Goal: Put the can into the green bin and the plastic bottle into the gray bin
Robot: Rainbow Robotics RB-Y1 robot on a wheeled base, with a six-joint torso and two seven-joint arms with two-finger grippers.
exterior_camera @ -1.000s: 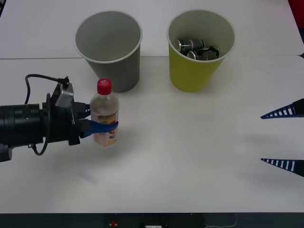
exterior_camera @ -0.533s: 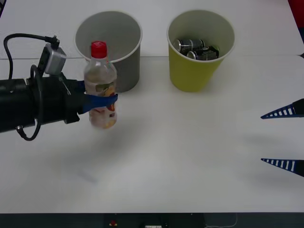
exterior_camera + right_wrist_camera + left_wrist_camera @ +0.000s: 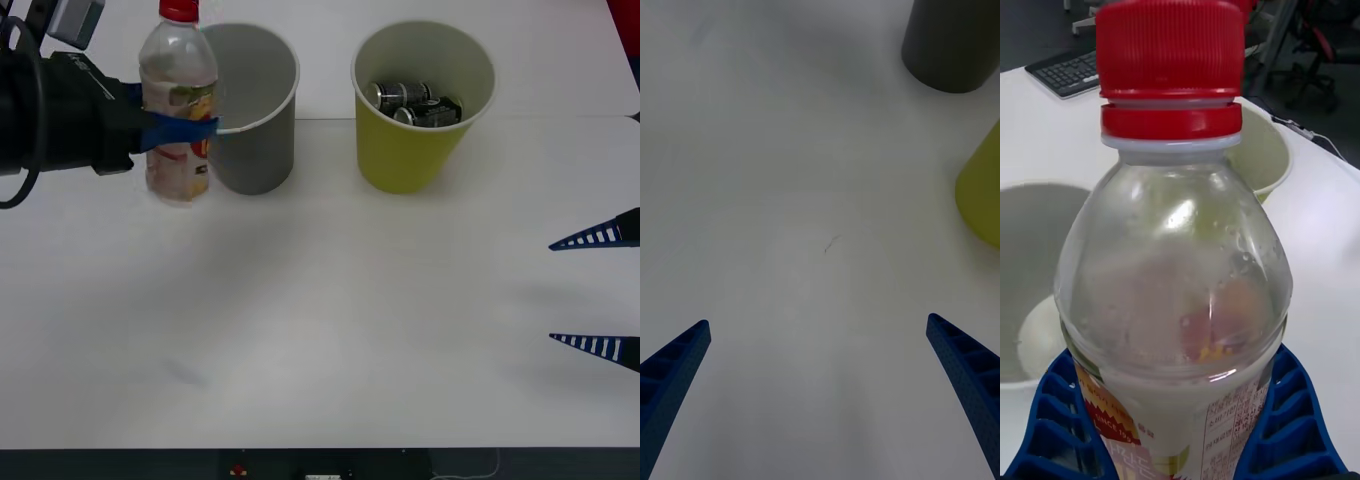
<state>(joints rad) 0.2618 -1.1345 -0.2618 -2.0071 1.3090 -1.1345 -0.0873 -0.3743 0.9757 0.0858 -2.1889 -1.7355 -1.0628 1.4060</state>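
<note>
In the front view the left gripper (image 3: 185,130) clamps the plastic bottle (image 3: 178,105) around its middle, holding it upright above the table (image 3: 330,320), at 9 o'clock from the gray bin (image 3: 245,110). At 3 o'clock from that stands the green bin (image 3: 415,150) with cans (image 3: 412,102) inside. The left wrist view adds the bottle's red cap (image 3: 1171,71) and label print too small to read. The right gripper (image 3: 598,290) hangs open at the table's 3 o'clock edge.
</note>
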